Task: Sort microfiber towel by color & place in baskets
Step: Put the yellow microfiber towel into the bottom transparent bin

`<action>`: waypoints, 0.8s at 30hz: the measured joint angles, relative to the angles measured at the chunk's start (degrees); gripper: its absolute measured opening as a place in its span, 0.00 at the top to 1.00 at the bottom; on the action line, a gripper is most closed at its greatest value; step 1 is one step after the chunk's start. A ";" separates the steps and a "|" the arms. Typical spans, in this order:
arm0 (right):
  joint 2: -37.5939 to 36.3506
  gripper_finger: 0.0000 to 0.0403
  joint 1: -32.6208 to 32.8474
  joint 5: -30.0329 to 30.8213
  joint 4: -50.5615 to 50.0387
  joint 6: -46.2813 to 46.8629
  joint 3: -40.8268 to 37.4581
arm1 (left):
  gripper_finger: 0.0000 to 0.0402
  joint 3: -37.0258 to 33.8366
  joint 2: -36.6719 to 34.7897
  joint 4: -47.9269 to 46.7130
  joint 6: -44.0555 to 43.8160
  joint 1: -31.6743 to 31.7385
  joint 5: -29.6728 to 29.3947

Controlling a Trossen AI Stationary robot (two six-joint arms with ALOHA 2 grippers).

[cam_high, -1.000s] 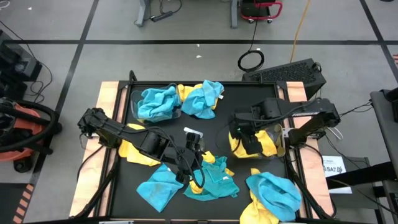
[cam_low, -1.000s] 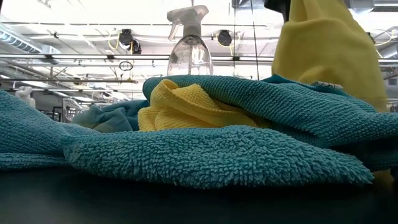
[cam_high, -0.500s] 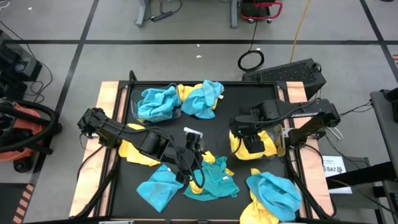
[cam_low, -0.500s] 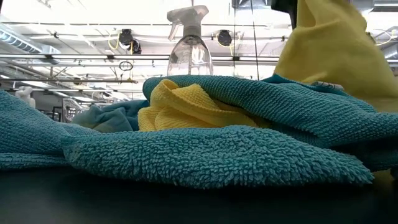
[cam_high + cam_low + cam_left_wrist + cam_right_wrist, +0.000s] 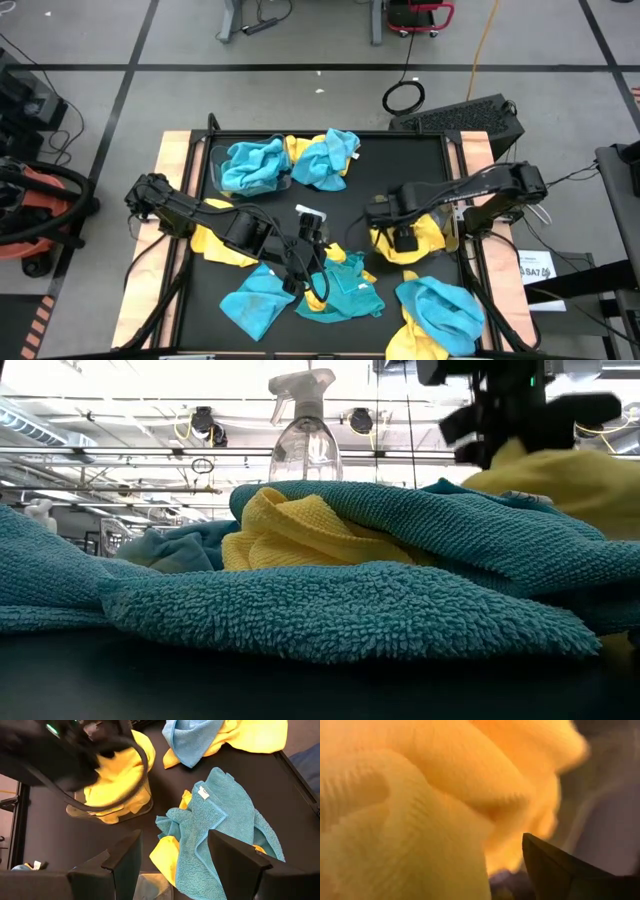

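My right gripper (image 5: 400, 236) is open, low over the clear basket (image 5: 452, 238) at the table's right, which is heaped with yellow towels (image 5: 425, 232). In the right wrist view yellow cloth (image 5: 420, 795) fills the space beside its finger (image 5: 560, 870). In the low view the gripper (image 5: 510, 415) stands just above the yellow mound (image 5: 570, 485). My left gripper (image 5: 305, 255) is open and hovers over a teal towel (image 5: 215, 830) and a yellow towel (image 5: 165, 855) mid-table. The far-left basket (image 5: 218, 160) holds blue towels (image 5: 250, 165). My right gripper stands with its open fingers at the top of the yellow towel heap in the right basket, coming from above. Cloth crowds the right wrist view, and I cannot tell whether the fingers touch it.
A clear spray bottle (image 5: 310, 214) stands mid-table beside my left gripper. Loose towels lie around: blue and yellow (image 5: 325, 155) by the far basket, yellow (image 5: 215, 245) under the left arm, blue (image 5: 258, 300) near the front, and blue on yellow (image 5: 440, 315) at the near right.
My right gripper has come down and a little toward the near edge, over the right basket. The yellow towel that hung tall below it has sunk into a low mound on the basket's heap.
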 joint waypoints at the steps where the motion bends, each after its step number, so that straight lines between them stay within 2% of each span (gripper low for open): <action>1: 0.02 0.55 -0.10 -0.78 2.59 0.26 -1.97 | 0.43 0.00 0.00 0.02 0.00 0.00 0.00; 6: 0.02 0.59 -0.80 -2.63 13.47 1.14 -9.96 | 0.43 0.00 0.00 0.00 0.00 -0.01 0.00; 10: 0.02 0.59 -1.99 -2.66 18.15 1.69 -13.72 | 0.43 0.00 0.00 0.02 0.00 -0.02 0.00; 19: 0.02 0.56 -4.15 -2.74 16.94 2.32 -15.22 | 0.43 0.00 0.00 4.15 0.06 -0.02 -0.02; 24: 0.02 0.53 -4.16 -2.72 16.62 1.46 -15.22 | 0.43 -0.02 0.00 12.17 -1.49 -0.02 -0.02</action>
